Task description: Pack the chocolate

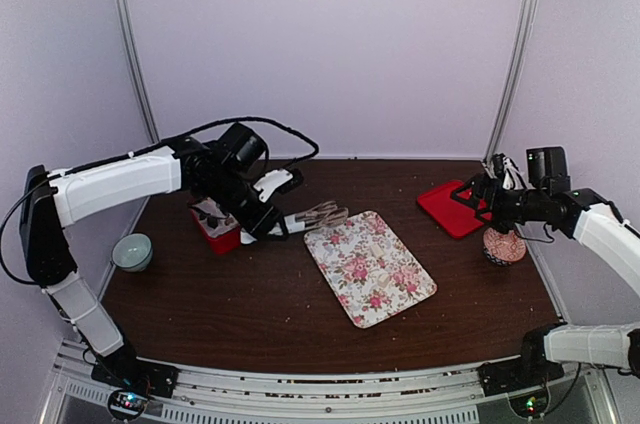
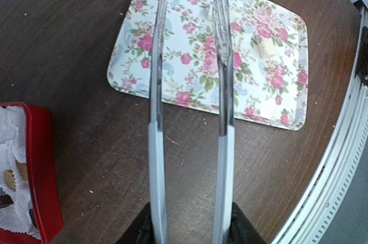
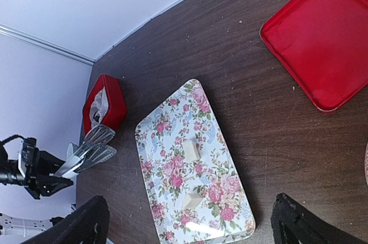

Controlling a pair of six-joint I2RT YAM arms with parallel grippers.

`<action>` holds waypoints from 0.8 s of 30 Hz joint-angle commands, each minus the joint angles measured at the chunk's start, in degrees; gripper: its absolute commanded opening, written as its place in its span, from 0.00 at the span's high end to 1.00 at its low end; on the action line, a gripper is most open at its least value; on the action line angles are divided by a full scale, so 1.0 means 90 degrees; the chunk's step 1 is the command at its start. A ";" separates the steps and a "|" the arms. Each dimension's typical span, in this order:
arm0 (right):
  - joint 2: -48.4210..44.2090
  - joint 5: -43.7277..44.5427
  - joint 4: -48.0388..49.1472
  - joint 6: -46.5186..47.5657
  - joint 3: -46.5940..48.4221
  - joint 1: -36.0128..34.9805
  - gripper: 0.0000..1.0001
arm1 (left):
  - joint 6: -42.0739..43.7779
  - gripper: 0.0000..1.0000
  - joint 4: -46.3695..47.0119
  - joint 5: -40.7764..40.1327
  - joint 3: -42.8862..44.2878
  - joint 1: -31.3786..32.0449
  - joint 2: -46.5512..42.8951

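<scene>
Tan chocolate point(image 3: 191, 150) lumps rest on floral tray point(image 3: 172, 134).
Left fingers point(image 2: 244, 229) clamp tongs point(image 2: 222, 111), tips near tray; right fingers point(image 3: 86, 224) spread wide, empty.

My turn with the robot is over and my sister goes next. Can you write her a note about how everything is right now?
Left gripper: shut on the tongs, which point over the floral tray; nothing seen between the tips.
Right gripper: open, empty, near the red lid.
Chocolate: two light tan pieces lie on the tray; a few pieces seem to sit in paper cups in the red box.
Done: some chocolate looks packed.
Left: probably move the two tray pieces into the box, then maybe fit the lid.
</scene>
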State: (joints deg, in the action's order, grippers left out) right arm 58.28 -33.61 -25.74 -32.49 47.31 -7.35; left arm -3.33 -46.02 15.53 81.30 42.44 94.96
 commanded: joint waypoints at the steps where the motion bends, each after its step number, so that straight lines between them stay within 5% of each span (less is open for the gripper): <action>1: -0.0240 0.0265 -0.0086 -0.0251 0.0033 0.0036 0.00 | 0.0106 0.62 0.0167 0.0174 -0.0147 0.0172 0.0017; 24: -0.0482 -0.0015 0.0187 -0.0201 -0.0341 0.0036 0.00 | 0.0008 0.59 0.0382 -0.0372 0.0908 0.0959 0.1542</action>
State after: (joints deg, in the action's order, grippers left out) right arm 54.37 -33.10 -25.98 -34.28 44.38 -7.35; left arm -3.31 -45.87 14.15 85.69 51.11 106.96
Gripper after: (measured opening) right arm 0.998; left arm 0.408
